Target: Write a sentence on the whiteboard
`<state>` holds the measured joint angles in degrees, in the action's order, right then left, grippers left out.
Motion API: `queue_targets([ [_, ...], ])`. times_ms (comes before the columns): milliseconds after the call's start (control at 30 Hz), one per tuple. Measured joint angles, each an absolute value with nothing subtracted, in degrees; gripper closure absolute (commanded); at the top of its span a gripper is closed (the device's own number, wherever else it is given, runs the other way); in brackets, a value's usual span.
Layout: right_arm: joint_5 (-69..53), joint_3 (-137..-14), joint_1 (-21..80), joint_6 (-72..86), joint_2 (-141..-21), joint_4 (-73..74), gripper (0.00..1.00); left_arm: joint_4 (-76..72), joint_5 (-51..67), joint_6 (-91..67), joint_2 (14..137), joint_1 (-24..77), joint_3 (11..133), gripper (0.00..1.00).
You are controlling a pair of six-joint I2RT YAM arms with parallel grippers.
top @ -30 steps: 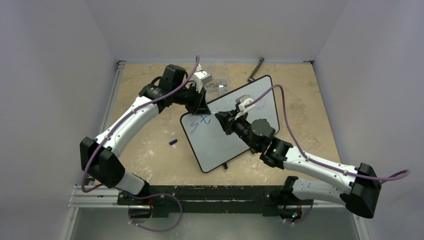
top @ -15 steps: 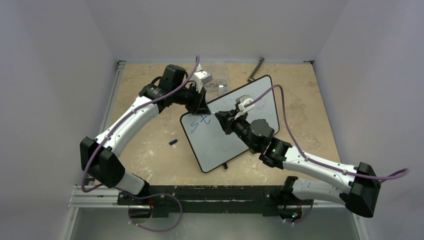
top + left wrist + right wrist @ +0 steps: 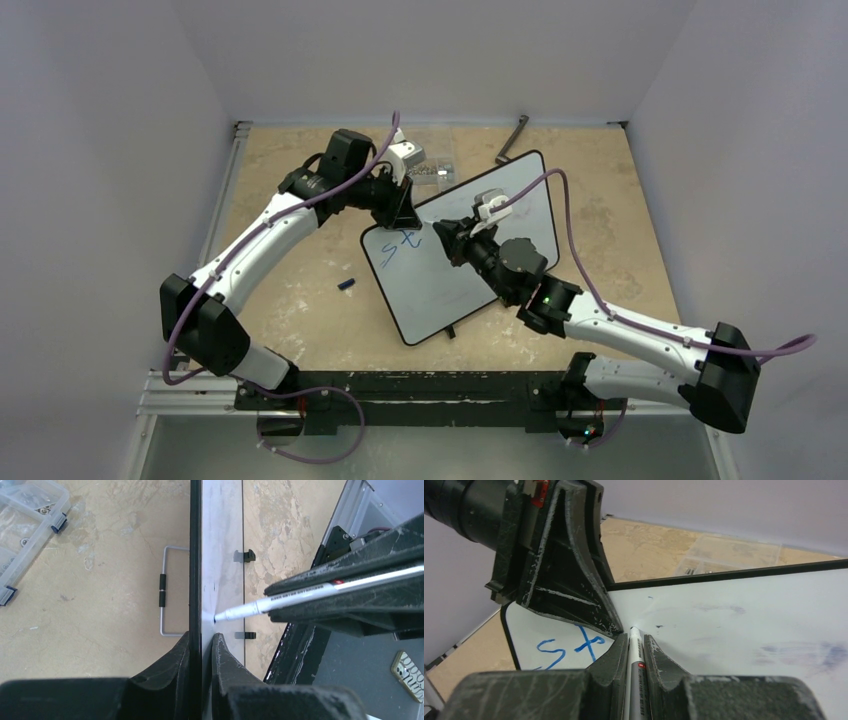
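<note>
Currently: right gripper (image 3: 636,639) clamped on marker (image 3: 300,596), tip touching whiteboard (image 3: 749,610) just beside sentence (image 3: 569,650). Left gripper (image 3: 201,639) pinches whiteboard edge.

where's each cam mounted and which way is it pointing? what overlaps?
Top external: fixed above and behind the bases, looks down on table and whiteboard; both arms whole.
Left wrist: on the left arm, looks along the board edge-on; left claw clamps its edge.
Right wrist: on the right arm, looks along the marker toward the blue lettering; right claw grips the marker.
Shared: both wrist views show the marker tip at the board and the other claw.
</note>
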<state>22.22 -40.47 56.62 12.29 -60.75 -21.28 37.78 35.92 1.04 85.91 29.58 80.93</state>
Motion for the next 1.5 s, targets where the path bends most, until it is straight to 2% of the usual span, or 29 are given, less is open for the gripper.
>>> queue_targets([
  [733, 24.49, -39.66, 56.18, 12.60, -60.60, -21.93, 1.00, 37.82, 35.92, 1.06, 85.82, 29.71, 80.97, 1.00],
  [1167, 24.05, -32.84, 56.18, 16.29, -55.86, -21.17, 1.00, 37.82, 35.92, 1.06, 85.82, 29.71, 80.97, 1.00],
  [1500, 23.73, -34.76, 56.18, 16.47, -57.65, -20.91, 1.00, 37.95, 35.53, 1.04, 85.82, 29.67, 80.97, 1.00],
])
